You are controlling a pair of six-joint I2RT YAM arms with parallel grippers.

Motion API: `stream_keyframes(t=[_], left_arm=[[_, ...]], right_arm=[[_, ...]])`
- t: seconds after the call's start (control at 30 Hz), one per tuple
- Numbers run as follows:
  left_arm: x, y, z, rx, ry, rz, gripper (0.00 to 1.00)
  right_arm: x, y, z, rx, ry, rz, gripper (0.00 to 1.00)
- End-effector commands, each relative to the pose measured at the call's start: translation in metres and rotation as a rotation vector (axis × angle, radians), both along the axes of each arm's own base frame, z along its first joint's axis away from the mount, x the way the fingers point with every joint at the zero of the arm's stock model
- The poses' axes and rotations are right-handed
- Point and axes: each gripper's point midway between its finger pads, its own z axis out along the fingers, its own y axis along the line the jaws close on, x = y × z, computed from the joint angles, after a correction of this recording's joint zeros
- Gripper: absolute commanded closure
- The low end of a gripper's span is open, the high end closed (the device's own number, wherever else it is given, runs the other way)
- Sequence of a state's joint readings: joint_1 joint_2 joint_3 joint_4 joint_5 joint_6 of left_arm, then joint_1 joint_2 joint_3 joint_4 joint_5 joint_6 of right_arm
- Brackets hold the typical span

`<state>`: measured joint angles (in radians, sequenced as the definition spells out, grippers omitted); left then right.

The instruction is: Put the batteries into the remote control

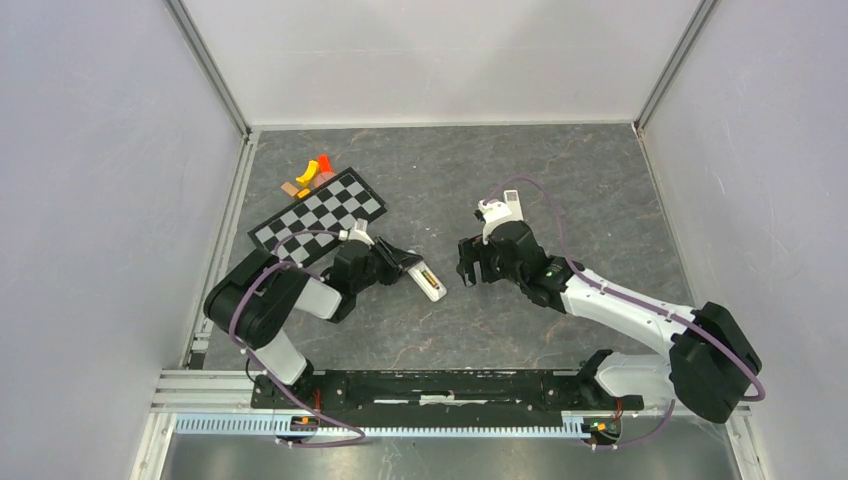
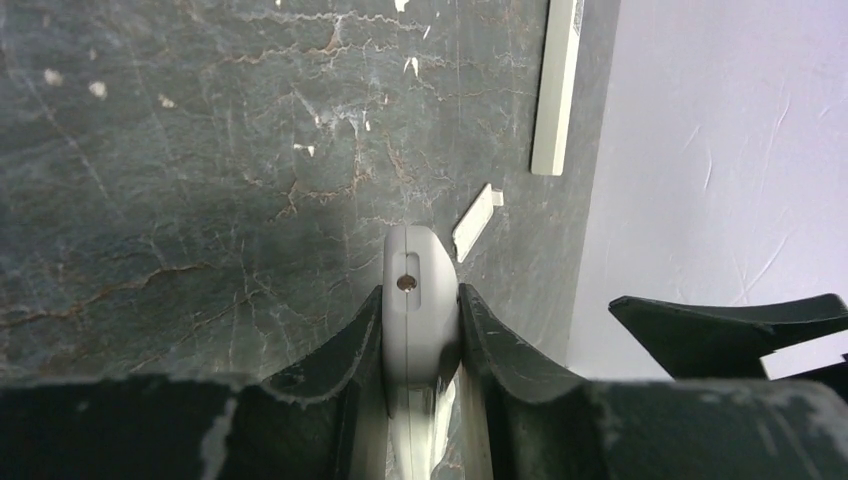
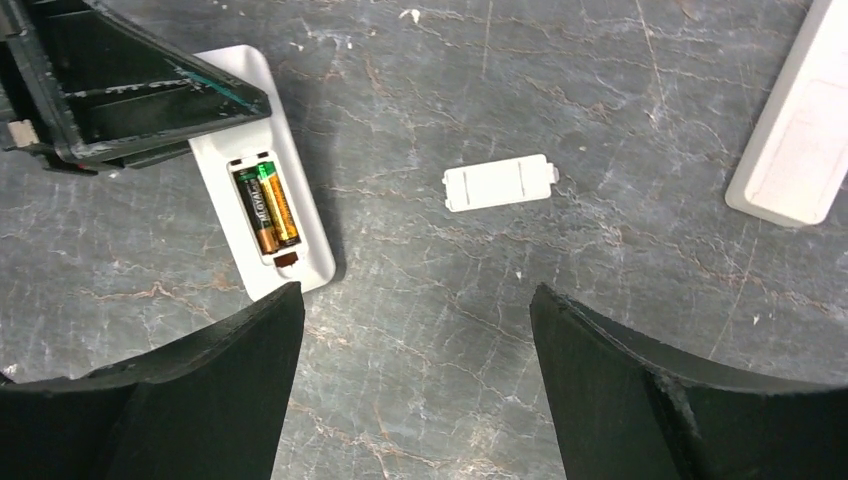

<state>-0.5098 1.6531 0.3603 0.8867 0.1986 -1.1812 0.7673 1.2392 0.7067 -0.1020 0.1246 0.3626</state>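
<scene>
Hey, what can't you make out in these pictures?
Buttons of remote: turned down, every view.
Polarity marks on batteries: too small, right wrist view.
Rest of remote: under left gripper, right wrist view.
Far end of strip: cut by frame edge, right wrist view.

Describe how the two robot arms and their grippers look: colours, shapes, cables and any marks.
Both the left arm and the right arm mix bulky black joint housings with smooth white links. A purple cable loops along each. A small white mount sits at each wrist. The left gripper and right gripper have two black tapering fingers, scuffed pale along the edges.
</scene>
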Motion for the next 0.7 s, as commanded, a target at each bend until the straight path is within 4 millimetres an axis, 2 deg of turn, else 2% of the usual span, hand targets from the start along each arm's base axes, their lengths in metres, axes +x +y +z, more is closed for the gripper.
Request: stream_keyframes(t=[0.0,0.1,0.23,0.4,0.43,0.57,0.67], left_arm=[[0.003,0.007,-0.006,-0.018,0.013,0.108,0.69],[-0.005,0.013,-0.021,0.016,0.079,0.152,0.48],[-0.017,0.019,-0.032,0.104,0.14,0.18,0.33],[-0.03,0.025,-0.032,0.166,0.208,0.2,0.15],[-0.033,0.026,-0.032,0.181,0.223,0.199,0.09],[-0.045,0.034,-0.038,0.235,0.265,0.211,0.04],[-0.053,0.046,-0.042,0.283,0.285,0.247,0.02]], right_arm=[[0.006,-0.01,-0.006,0.002,0.009,-0.069,0.13],[0.008,-0.015,-0.012,0.001,0.032,-0.094,0.13],[0.01,-0.019,-0.016,0.001,0.052,-0.116,0.13],[0.011,-0.021,-0.022,0.01,0.073,-0.124,0.13],[0.012,-0.021,-0.023,0.01,0.076,-0.129,0.13],[0.016,-0.024,-0.03,-0.002,0.093,-0.146,0.15],[0.026,-0.027,-0.037,-0.029,0.105,-0.168,0.23]])
